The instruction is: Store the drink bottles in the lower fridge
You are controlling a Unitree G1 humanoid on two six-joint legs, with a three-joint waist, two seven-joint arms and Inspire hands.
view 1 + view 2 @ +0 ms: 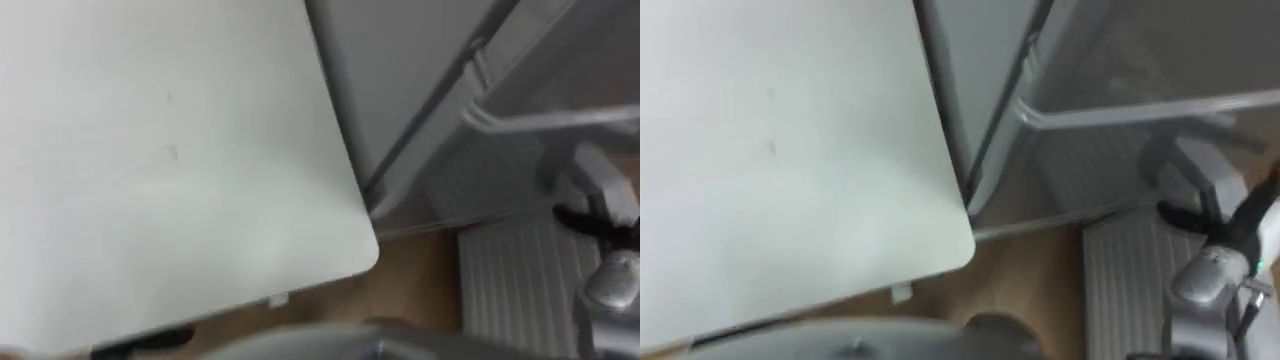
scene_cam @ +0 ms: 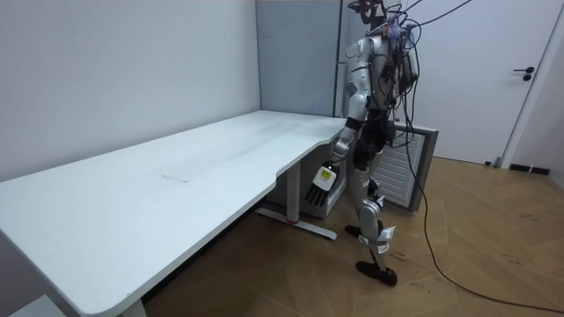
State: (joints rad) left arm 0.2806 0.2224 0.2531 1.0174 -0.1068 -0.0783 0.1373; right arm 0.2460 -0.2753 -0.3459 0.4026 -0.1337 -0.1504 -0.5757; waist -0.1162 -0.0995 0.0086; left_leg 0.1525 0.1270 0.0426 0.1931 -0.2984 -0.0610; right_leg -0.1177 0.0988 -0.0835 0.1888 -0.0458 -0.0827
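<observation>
My left hand [image 2: 321, 183] is hanging at my side in the room view, fingers loose and pointing down, released and grasping nothing. It is hanging just beside the rounded end of the white desk [image 2: 176, 194], whose edge is lying at nine o'clock from the hand, and I cannot tell whether the two are touching. I am standing upright at that end of the desk with one foot set ahead of the other on the wooden floor [image 2: 493, 264]. At three o'clock from the hand, past my legs, a low white unit [image 2: 410, 167] with a ribbed side is standing on the floor, and I cannot tell whether it is the fridge. A tall grey structure [image 2: 295, 53] is rising at twelve o'clock from the hand, behind the far end of the desk. A closed white door [image 2: 480, 79] is showing at two o'clock, well apart from me. Looking down from my head, I am seeing the desk top spreading from seven to eleven o'clock, its rounded corner reaching toward the middle. The grey structure is standing at twelve to one o'clock, the ribbed white unit is lying at four o'clock, and a strip of wooden floor is showing at six o'clock between desk and unit. As for the drinks, I cannot tell where they are standing.
</observation>
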